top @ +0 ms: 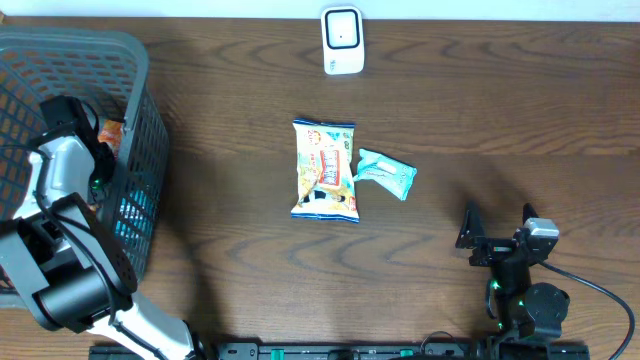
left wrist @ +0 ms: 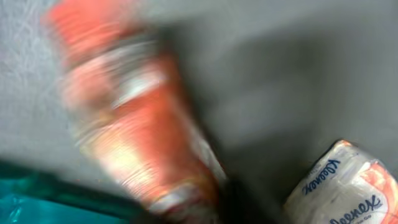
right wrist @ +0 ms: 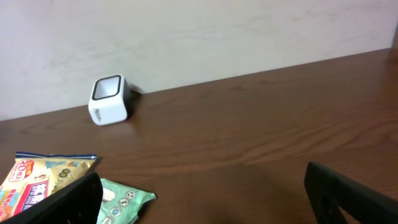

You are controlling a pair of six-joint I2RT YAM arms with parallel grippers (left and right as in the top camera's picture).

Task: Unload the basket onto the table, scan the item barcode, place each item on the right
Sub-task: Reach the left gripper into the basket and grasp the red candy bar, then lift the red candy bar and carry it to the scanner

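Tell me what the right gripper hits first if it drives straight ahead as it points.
Likely nothing: ahead of the right gripper lies only bare table, then the wall. The scanner and teal packet sit off to its left, though depth is unclear.

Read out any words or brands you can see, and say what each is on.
"Kleenex": twice on the tissue pack.
Orange packet: print blurred, unreadable.
Snack bag: print too small to read.
Teal packet: print too small to read.
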